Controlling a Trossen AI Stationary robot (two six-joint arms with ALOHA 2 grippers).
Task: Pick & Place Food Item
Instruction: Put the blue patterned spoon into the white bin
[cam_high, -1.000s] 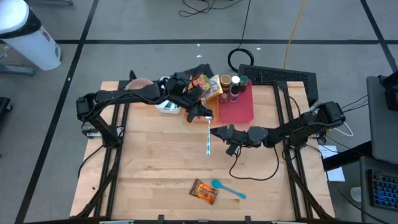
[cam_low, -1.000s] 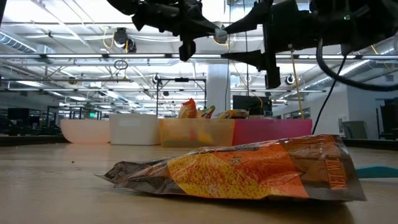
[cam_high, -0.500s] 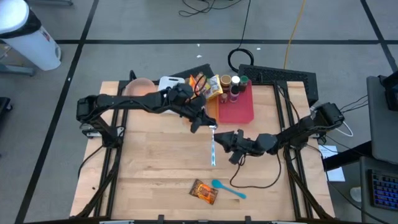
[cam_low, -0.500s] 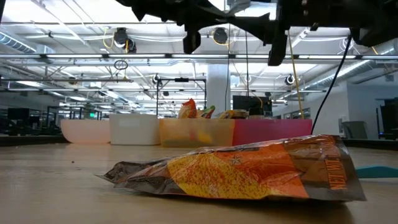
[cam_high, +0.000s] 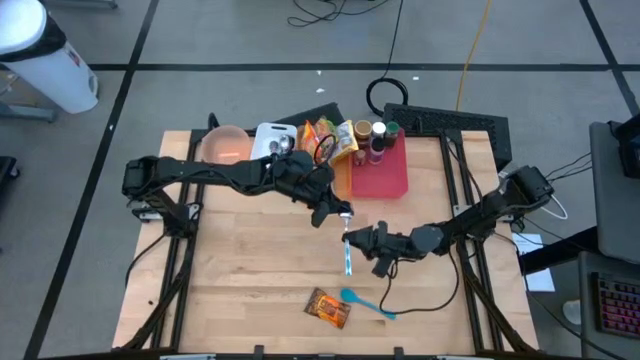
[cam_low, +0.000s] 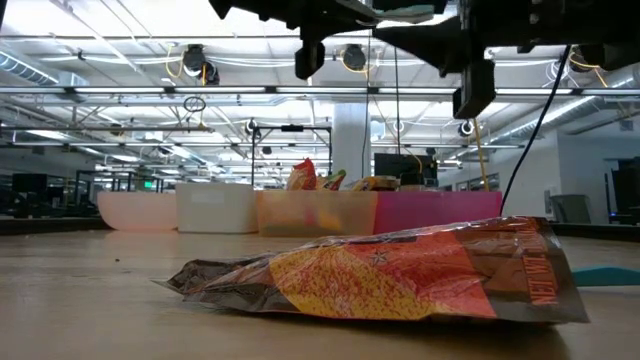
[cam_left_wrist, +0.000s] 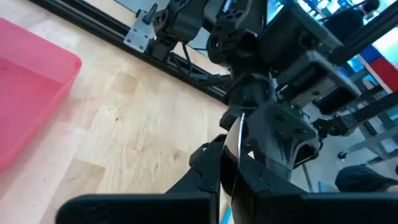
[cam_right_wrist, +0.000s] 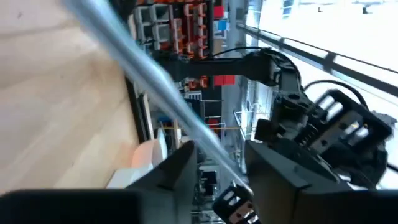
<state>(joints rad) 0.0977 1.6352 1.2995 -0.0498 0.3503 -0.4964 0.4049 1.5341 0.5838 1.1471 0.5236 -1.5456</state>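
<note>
Above the wooden table (cam_high: 240, 250) — left gripper (cam_high: 343, 212) pinches a spoon (cam_high: 347, 250).

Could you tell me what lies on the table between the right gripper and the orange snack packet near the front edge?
In the high view, the blue spoon lies between the right gripper and the orange snack packet, beside the packet.

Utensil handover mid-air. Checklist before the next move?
1. Left gripper shut on the silver utensil: ok.
2. Utensil lies between the right gripper fingers: ok.
3. Right fingers closed on it: not ok, gap shows.
4. Utensil lifted off the table: ok.
5. Snack bag and blue spoon apart from both arms: ok.
</note>
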